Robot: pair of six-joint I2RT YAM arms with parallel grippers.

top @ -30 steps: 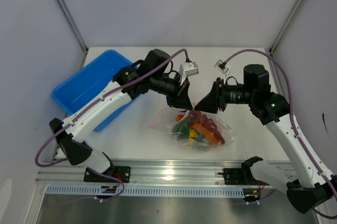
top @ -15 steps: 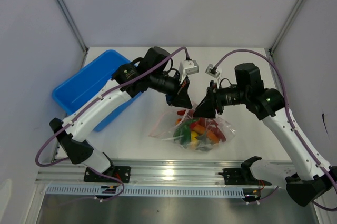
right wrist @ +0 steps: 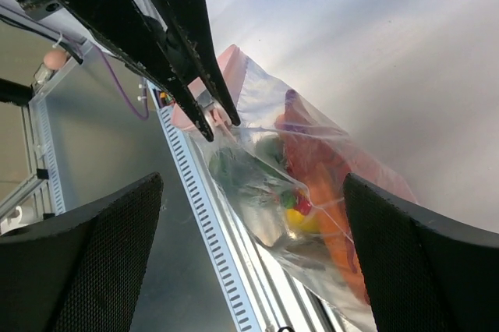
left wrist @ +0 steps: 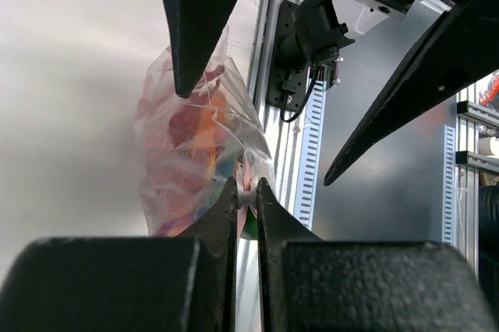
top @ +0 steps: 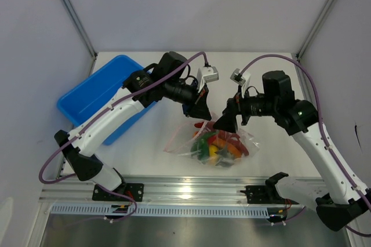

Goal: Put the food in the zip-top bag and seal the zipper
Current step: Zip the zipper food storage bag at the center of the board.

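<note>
The zip-top bag [top: 235, 140] hangs from my left gripper above the white table between the two arms, with the food [top: 211, 144] inside it: red, orange, green and yellow pieces. My left gripper [top: 202, 116] is shut on the bag's upper edge, pinching the pink zipper [left wrist: 247, 173] between its tips [left wrist: 246, 185]. My right gripper [top: 224, 122] stands wide open just right of that spot, and its fingers [right wrist: 413, 262] straddle the bag [right wrist: 312, 184] without touching it. Through the clear plastic an orange piece [right wrist: 331, 207] and a green piece [right wrist: 234, 168] show.
A blue plastic bin [top: 95, 93] sits at the back left of the table. An aluminium rail [top: 191, 188] runs along the near edge just below the bag. Grey walls close in the back and both sides.
My right gripper has opened wide and let go of the bag's edge, moving down a little. The left gripper has stayed shut on the zipper.
</note>
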